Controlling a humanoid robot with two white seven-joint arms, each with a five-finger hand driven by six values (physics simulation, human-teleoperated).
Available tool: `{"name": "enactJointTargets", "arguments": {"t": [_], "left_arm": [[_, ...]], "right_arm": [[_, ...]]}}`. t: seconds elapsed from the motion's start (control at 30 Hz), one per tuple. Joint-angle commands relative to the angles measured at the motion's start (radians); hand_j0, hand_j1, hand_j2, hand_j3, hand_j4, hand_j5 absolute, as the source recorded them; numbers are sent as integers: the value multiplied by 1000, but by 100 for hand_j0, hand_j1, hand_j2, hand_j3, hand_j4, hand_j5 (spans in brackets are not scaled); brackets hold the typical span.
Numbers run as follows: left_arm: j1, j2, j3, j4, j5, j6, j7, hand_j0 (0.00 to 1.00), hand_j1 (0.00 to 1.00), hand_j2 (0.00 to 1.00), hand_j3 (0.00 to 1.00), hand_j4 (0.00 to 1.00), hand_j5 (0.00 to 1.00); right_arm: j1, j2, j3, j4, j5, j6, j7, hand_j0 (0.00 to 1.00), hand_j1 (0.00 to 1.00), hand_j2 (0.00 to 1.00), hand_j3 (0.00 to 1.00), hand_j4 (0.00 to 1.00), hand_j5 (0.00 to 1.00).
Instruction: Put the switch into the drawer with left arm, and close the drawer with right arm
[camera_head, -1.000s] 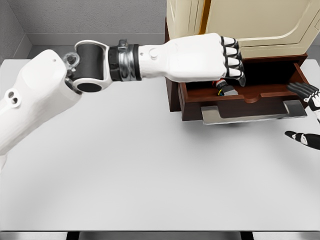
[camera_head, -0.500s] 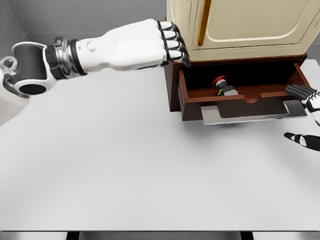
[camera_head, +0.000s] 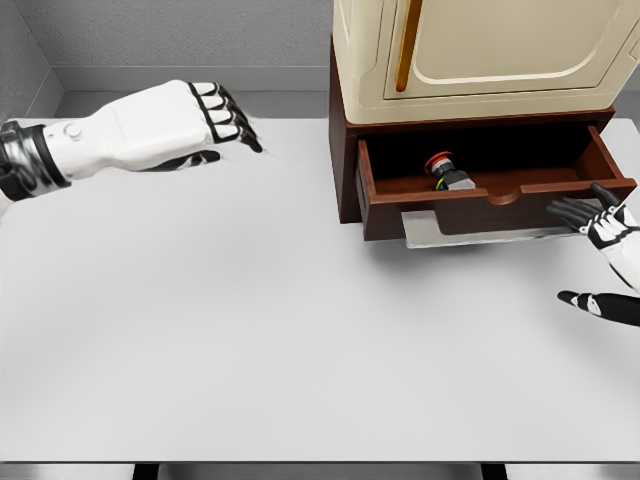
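drawer (camera_head: 480, 190): dark glossy wood | table (camera_head: 280, 330): matt white, smooth

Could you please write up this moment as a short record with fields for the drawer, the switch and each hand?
drawer: drawer open, pulled out from the cabinet
switch: switch with red button lies inside the drawer, left of its middle
left hand: left hand above the table at the upper left, apart from the cabinet, holds nothing, fingers relaxed
right hand: right hand at the drawer's front right corner, fingers spread
step left: closing the drawer
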Motion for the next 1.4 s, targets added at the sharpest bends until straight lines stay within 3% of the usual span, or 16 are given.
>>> {"name": "enactJointTargets", "arguments": {"t": [0.0, 0.07, 0.33, 0.6, 1.2, 1.37], "left_arm": [[8, 49, 40, 14, 36, 1, 1, 69, 69, 69, 69, 69, 69], [54, 64, 94, 22, 36, 1, 1, 69, 69, 69, 69, 69, 69], [63, 66, 99, 29, 36, 1, 1, 72, 72, 72, 72, 72, 72], [63, 66, 99, 36, 35, 1, 1, 100, 100, 100, 100, 100, 100], [63, 66, 100, 57, 35, 1, 1, 100, 100, 100, 100, 100, 100], [61, 66, 106, 51, 36, 1, 1, 100, 100, 100, 100, 100, 100]], "right_arm": [[0, -1, -12, 0, -9, 0, -4, 100, 100, 100, 100, 100, 100], [-2, 0, -44, 0, -23, 0, -6, 100, 100, 100, 100, 100, 100], [3, -3, -54, -1, -51, 0, -4, 100, 100, 100, 100, 100, 100], [52, -23, -38, -3, -52, 0, -4, 100, 100, 100, 100, 100, 100], [25, -15, -31, 0, -40, 0, 3, 100, 100, 100, 100, 100, 100], [-46, -12, 31, 2, -23, 0, 3, 100, 100, 100, 100, 100, 100]]}}
